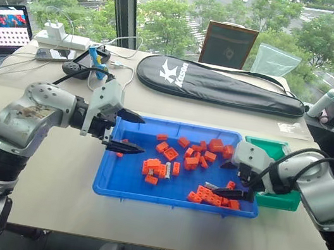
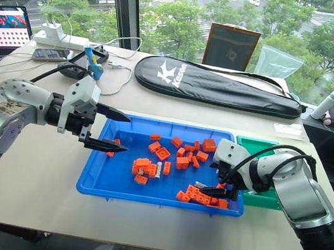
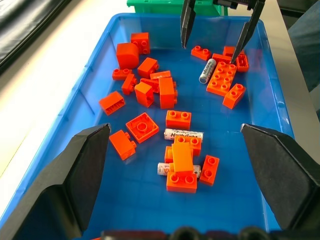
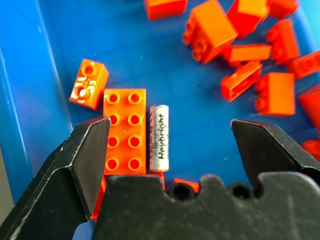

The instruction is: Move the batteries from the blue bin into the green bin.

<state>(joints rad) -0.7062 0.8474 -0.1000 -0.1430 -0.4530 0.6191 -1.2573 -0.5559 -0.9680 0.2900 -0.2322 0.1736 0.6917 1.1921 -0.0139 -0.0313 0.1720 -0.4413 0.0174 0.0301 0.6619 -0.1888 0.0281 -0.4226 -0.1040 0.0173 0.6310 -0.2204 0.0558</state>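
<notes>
Right claw (image 4: 167, 150) spread wide over battery (image 4: 159, 138) in blue bin (image 4: 20, 100); left claw (image 1: 128, 133) apart, empty.

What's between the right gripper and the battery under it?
Nothing visible. The right gripper hangs open over the battery, which lies bare on the blue bin floor. An orange brick lies right alongside it, near one finger, and may crowd the grasp.

Daylight enters via windows (image 1: 173, 10) ahead of me; scene bright, even. Soft shadows under my arms on table (image 1: 46, 194). Mild glare on blue bin (image 3: 100, 65) wall. In right wrist view my fingers (image 4: 75, 160) and far bricks (image 4: 310, 105) blur; battery (image 4: 159, 137) label sharp.
</notes>
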